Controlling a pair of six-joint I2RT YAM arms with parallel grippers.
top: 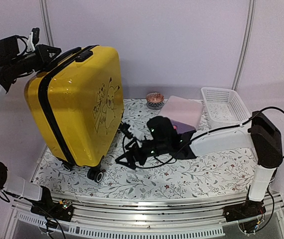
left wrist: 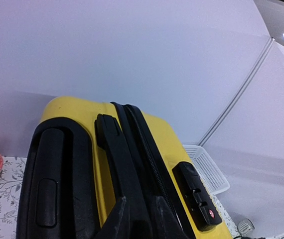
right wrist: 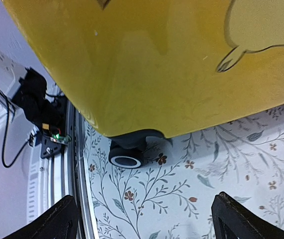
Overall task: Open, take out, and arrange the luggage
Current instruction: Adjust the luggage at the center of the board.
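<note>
Floral table (top: 207, 174) under closed yellow luggage (top: 77, 104)

Robot lab booth: white partition walls (top: 182, 45), floral-covered table (top: 212, 174), aluminium mounting rail (top: 147, 211).

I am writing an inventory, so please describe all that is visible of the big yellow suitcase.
The glossy yellow hard-shell suitcase is closed, with a black zipper band around it, a black combination lock and a cartoon line drawing on its side. It stands on black wheels on the floral tablecloth. The left gripper is clamped on its black top handle.
</note>
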